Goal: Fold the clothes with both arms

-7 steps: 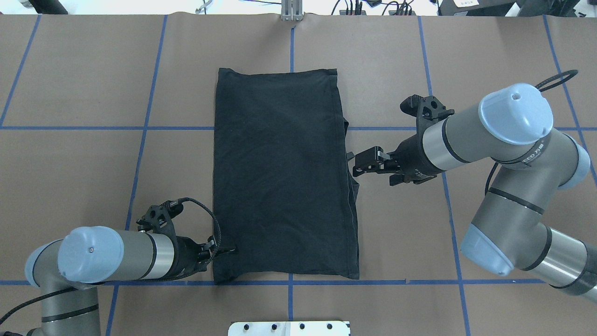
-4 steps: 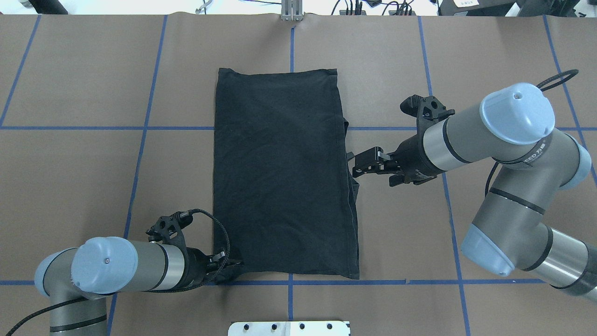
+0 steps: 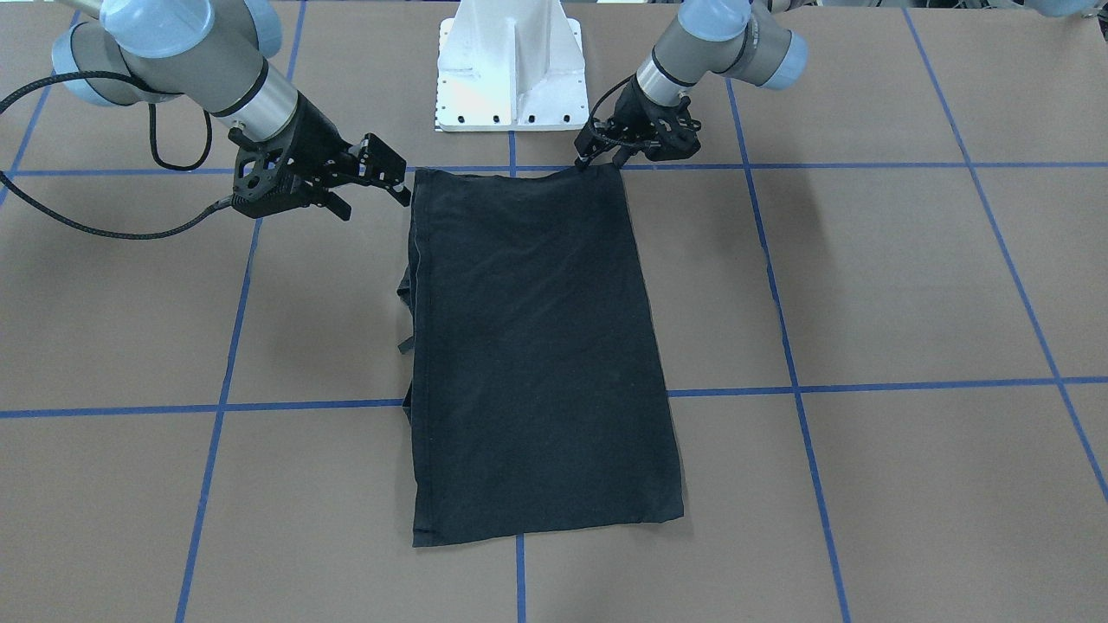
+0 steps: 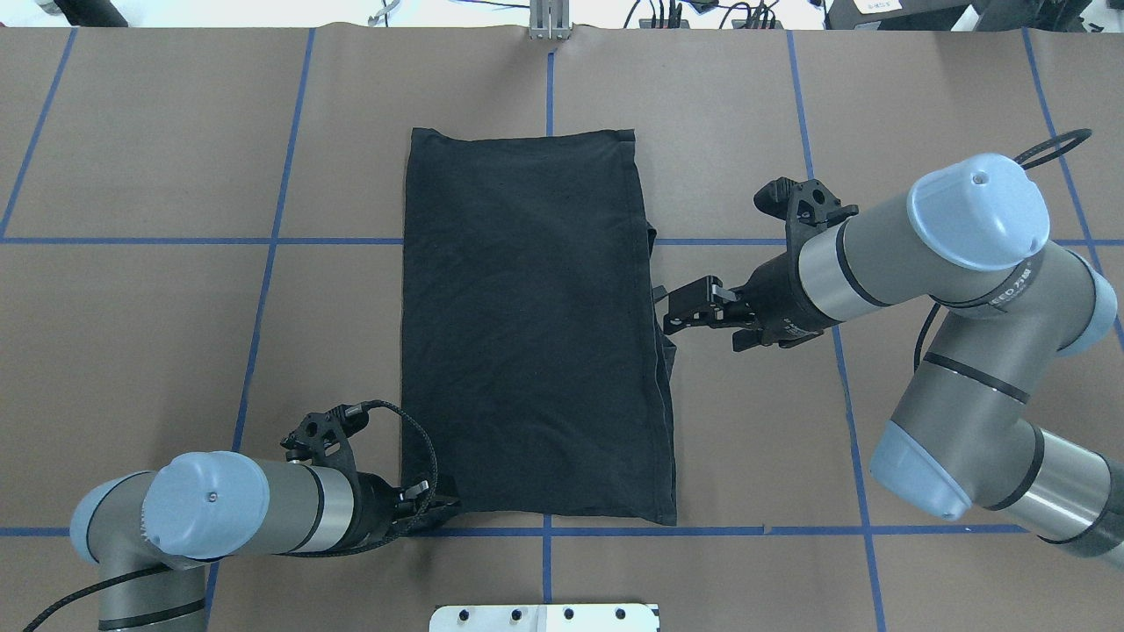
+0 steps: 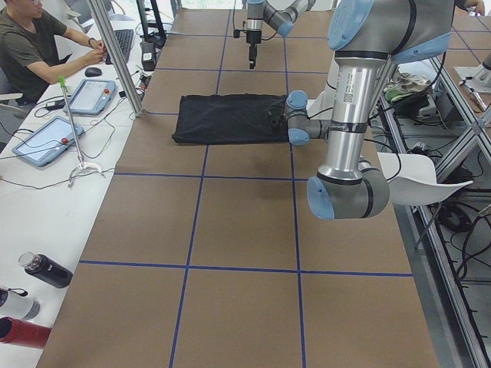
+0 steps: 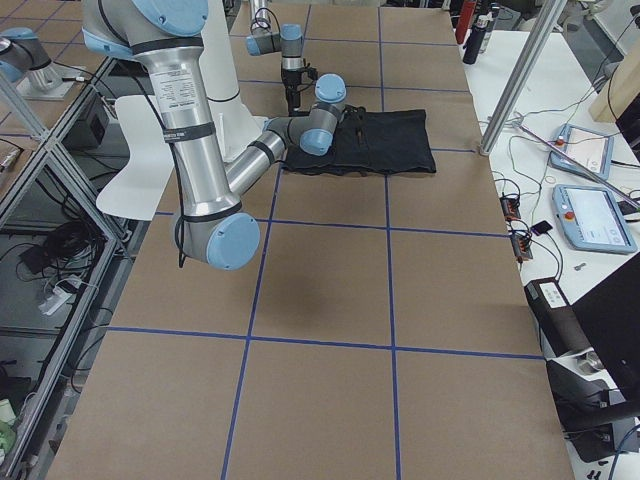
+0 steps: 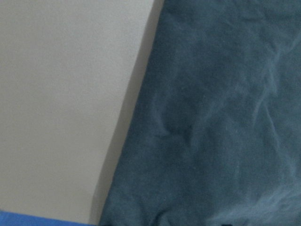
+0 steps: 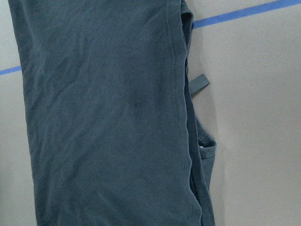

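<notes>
Brown-papered table [image 4: 132, 351], blue tape grid [image 4: 176, 240]. Black T-shirt [image 4: 527, 333] folded flat on it: one corner at left gripper [image 4: 443, 504], probably touching; right gripper [image 4: 672, 314] just beside its edge.

The T-shirt [image 4: 536, 333] is plain black. The table [image 4: 132, 351] is brown with blue lines [image 4: 132, 240] making big squares. The left arm [image 4: 281, 518] and right arm [image 4: 878, 254] are grey with light-blue caps [image 4: 976, 211]. The base [image 3: 511, 69] is white.
</notes>
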Action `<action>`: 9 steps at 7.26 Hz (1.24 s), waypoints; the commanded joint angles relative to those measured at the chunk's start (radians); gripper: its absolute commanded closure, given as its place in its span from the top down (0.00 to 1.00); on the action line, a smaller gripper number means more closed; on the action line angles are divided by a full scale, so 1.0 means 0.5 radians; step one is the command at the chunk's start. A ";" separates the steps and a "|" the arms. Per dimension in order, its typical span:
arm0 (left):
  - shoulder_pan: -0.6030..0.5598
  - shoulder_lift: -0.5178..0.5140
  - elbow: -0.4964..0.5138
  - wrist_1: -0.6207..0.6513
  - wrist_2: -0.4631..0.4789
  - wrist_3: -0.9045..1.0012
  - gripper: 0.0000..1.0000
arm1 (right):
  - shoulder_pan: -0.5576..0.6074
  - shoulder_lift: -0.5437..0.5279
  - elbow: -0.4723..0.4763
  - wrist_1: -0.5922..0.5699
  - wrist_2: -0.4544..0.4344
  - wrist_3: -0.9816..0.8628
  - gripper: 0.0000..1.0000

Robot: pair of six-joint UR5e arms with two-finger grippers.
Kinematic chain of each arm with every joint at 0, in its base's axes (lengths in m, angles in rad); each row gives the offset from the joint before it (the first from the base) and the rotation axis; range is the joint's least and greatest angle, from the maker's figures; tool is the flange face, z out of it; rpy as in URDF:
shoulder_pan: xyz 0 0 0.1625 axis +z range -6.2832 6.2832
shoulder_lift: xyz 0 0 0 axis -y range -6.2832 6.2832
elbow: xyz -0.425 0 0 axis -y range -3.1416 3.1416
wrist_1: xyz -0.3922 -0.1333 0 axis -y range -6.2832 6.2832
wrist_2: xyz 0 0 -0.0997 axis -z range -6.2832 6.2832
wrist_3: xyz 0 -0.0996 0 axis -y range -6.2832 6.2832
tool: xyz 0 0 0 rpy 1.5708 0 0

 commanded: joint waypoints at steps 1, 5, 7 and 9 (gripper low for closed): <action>-0.003 0.014 -0.003 0.004 0.000 0.006 0.83 | 0.000 0.004 0.000 0.000 0.002 0.000 1.00; 0.009 0.011 -0.003 0.071 0.000 0.006 0.83 | 0.000 0.001 0.000 0.000 0.002 0.000 1.00; 0.012 0.002 -0.003 0.071 0.000 0.003 0.72 | 0.003 -0.002 0.000 0.000 0.005 0.000 1.00; 0.009 0.002 -0.003 0.071 0.000 0.003 0.55 | 0.003 -0.005 0.000 0.000 0.005 0.000 1.00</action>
